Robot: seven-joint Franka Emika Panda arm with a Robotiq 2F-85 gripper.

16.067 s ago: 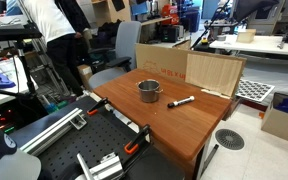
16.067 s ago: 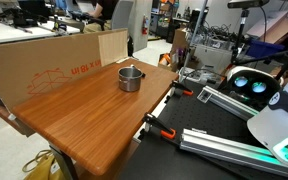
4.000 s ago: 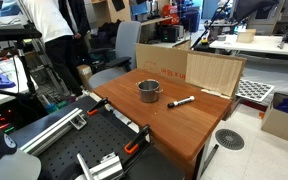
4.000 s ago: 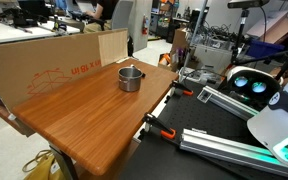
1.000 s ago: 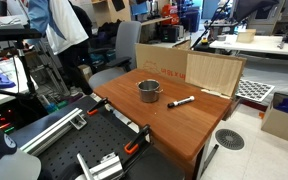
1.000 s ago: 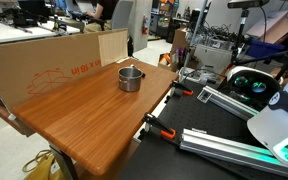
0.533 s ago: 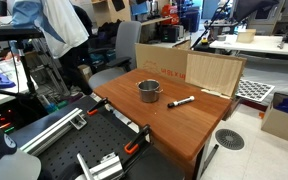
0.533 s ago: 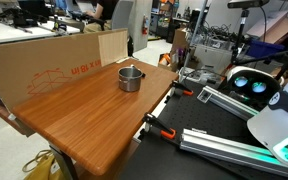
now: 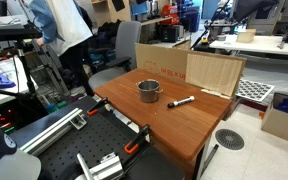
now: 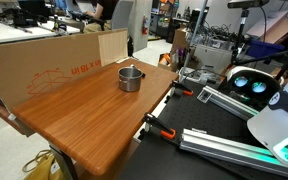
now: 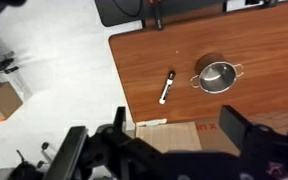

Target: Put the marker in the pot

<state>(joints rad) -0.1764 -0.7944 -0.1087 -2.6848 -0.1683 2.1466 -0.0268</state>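
The silver-grey pot [image 9: 149, 91] stands upright on the wooden table [image 9: 184, 130]. It also shows in an exterior view [image 10: 131, 78] and in the wrist view [image 11: 217, 77]. The black marker [image 9: 181, 102] with a whitish end lies flat on the table a short way from the pot. It also shows in the wrist view [image 11: 167, 87]. It is partly hidden behind the pot in the exterior view where the pot is at mid-table. My gripper [image 11: 181, 140] is open and empty, high above the table's cardboard side. It is out of sight in both exterior views.
Cardboard panels [image 9: 199, 68] [image 10: 54, 60] stand along one side of the table. Orange-handled clamps [image 9: 134, 143] [image 10: 166, 132] grip the edge of the black board by the robot base. A person [image 9: 59, 30] stands beyond the table next to an office chair [image 9: 119, 45].
The person in the background has shifted about. The pot, the marker and the table have not moved.
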